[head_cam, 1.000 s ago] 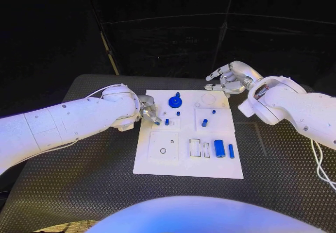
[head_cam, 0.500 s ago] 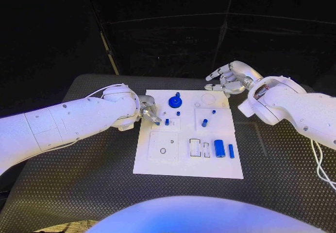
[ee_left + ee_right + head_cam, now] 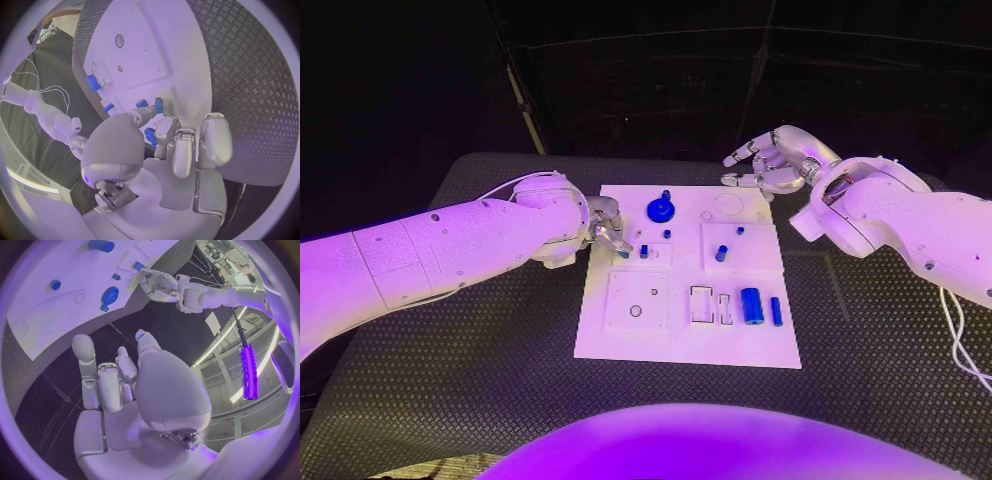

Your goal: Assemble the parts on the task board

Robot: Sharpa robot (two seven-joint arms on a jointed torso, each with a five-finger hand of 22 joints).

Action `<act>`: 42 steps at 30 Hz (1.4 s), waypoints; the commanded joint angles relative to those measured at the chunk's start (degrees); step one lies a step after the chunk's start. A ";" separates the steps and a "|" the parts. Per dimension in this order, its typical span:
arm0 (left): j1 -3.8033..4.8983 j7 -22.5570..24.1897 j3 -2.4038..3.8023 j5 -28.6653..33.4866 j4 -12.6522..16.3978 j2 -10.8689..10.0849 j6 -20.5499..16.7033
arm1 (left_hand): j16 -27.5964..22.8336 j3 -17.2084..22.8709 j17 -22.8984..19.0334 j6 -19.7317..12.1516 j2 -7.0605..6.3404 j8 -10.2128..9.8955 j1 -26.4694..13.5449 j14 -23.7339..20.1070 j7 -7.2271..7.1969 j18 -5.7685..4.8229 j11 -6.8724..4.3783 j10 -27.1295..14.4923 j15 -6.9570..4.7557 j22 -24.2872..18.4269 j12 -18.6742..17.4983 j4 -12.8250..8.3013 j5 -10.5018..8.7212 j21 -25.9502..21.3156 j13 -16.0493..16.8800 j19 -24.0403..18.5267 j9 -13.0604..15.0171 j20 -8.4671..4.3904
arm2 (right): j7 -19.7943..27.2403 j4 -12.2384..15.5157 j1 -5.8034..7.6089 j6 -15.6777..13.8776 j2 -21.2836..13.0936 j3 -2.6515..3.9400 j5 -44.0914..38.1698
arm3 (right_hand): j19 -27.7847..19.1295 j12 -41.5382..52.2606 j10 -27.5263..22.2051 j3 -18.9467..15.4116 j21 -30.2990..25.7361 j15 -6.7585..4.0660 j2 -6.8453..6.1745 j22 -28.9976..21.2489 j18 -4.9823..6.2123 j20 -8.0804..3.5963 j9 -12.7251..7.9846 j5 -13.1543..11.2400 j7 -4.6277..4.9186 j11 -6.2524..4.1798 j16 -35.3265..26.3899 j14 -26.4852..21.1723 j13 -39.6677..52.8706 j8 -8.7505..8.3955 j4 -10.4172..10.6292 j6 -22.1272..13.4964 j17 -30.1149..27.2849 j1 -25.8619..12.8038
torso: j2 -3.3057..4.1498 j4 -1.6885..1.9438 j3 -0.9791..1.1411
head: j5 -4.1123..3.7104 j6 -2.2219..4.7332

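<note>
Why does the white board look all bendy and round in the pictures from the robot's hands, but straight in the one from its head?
In the head view, the task board shows straight edges. In the left wrist view and right wrist view, a fisheye lens curves the picture into a circle, so the board's edges bow. Purple light tints the board and the arms in all three views. Above the table, the head view is dark.

My left hand (image 3: pixel 604 226) covers the board's (image 3: pixel 687 340) left edge; whether its fingers (image 3: pixel 167 131) pinch the small blue part (image 3: pixel 150 137) behind them, I cannot tell.
</note>
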 commanded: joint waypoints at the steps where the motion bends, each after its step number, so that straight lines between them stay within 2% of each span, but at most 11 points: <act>1: -0.36 -0.41 -0.30 -0.03 -0.11 0.25 2.91 | 0.18 6.32 15.09 0.36 0.21 0.38 -0.35 6.05 -0.70 0.39 -0.62 0.97 -0.54 1.90 0.26 -6.80 -0.08 0.24 0.12 0.42 -0.08 0.02 | 0.29 0.19 0.10 0.17 -0.01 0.03 -0.08 | 0.40 0.21 -0.46 -0.11 -0.25 -0.24 -0.02 -0.07 1.12 -0.18 -0.03 0.20 -0.07 -0.08 -0.21 2.53 -0.06 0.34 -0.35 -0.39 0.69 0.36 | 0.01 -0.01 0.02 | -0.05 0.00; 7: -0.35 -0.41 -0.30 -0.03 -0.64 0.71 2.95 | 0.18 5.56 15.09 0.57 0.43 0.67 -0.84 6.05 -0.84 0.35 -0.71 1.19 -0.62 2.07 0.53 -6.58 -0.15 0.35 0.38 0.54 -0.33 -0.05 | 0.31 0.21 0.10 0.15 0.02 0.03 -0.12 | 0.41 0.22 -0.45 -0.09 -0.28 -0.26 0.02 -0.09 1.12 -0.19 -0.03 0.25 -0.08 -0.08 -0.25 2.53 -0.07 0.40 -0.38 -0.37 0.66 0.47 | -0.02 -0.01 0.01 | -0.09 0.00; 15: -0.34 -0.41 -0.30 -0.03 -1.40 1.33 3.30 | 0.18 2.47 15.09 1.19 1.06 1.30 -1.86 6.05 -1.28 0.21 -1.01 1.85 -0.83 2.63 1.49 -5.69 -0.28 0.74 1.46 0.93 -1.24 -0.24 | 0.32 0.23 0.10 0.13 0.05 0.03 -0.13 | 0.41 0.22 -0.45 -0.09 -0.28 -0.26 0.02 -0.09 1.12 -0.19 -0.03 0.25 -0.08 -0.08 -0.25 2.53 -0.07 0.40 -0.38 -0.37 0.66 0.47 | 0.00 -0.01 0.03 | -0.14 0.00; 24: -0.34 -0.42 -0.31 -0.08 -1.94 1.66 4.01 | 0.18 -0.46 15.09 1.90 1.11 1.57 -2.62 6.05 -1.63 0.13 -1.26 2.38 -0.98 2.98 2.23 -4.74 -0.30 0.92 2.42 1.16 -2.35 -0.40 | 0.31 0.25 0.10 0.11 0.01 0.03 -0.13 | 0.41 0.20 -0.47 -0.10 -0.29 -0.26 0.02 -0.11 1.12 -0.19 -0.03 0.25 -0.08 -0.08 -0.26 2.52 -0.09 0.40 -0.37 -0.37 0.65 0.46 | -0.01 -0.04 0.02 | -0.22 0.00; 42: -0.33 -0.41 -0.31 -1.00 -2.15 1.66 4.72 | 0.18 -3.81 15.09 2.86 0.97 1.65 -3.45 6.05 -1.95 0.06 -1.49 2.97 -1.12 3.32 2.88 -3.38 -0.29 1.05 3.32 1.40 -3.88 -0.55 | 0.32 0.14 0.10 0.13 0.07 0.03 -0.13 | 0.41 0.20 -0.47 -0.10 -0.29 -0.26 0.02 -0.11 1.12 -0.19 -0.03 0.25 -0.08 -0.08 -0.26 2.52 -0.09 0.40 -0.37 -0.37 0.65 0.46 | -0.04 0.02 0.00 | -0.14 0.00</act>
